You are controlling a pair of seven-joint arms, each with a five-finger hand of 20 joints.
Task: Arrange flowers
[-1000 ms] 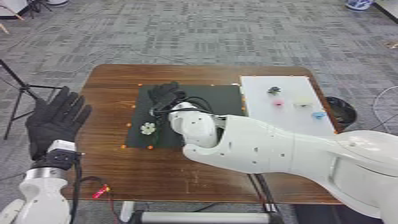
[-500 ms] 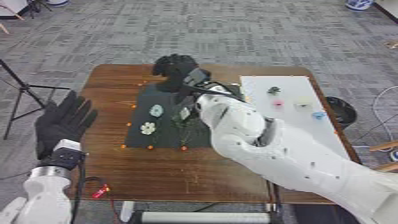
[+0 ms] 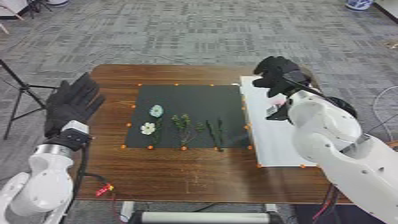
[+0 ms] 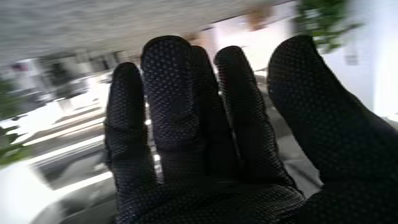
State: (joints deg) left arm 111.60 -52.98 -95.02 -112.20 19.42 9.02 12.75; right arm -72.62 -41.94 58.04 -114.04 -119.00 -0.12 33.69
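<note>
My right hand (image 3: 279,75) is over the far part of the white board (image 3: 275,147) in the head view, open and holding nothing. In the right wrist view the same hand (image 4: 213,195) has its fingers straight and spread from the thumb. On the dark mat (image 3: 213,95) lie a pale blue flower (image 3: 156,110), a white flower (image 3: 147,128), a leafy green sprig (image 3: 183,127) and thin green stems (image 3: 216,134). A bit of pink (image 3: 273,109) shows on the board beside the right wrist. My left hand (image 3: 71,102) rests open off the table's left edge.
Orange dots (image 3: 184,148) line the mat and board on the brown table (image 3: 204,175). A dark round bin stands off the table's right edge, partly behind my right arm. A tripod (image 3: 24,90) stands at the far left.
My right hand has moved from the mat across to the board on the right, uncovering the flowers and stems. My left hand has shifted slightly right and away from the bottom edge.
</note>
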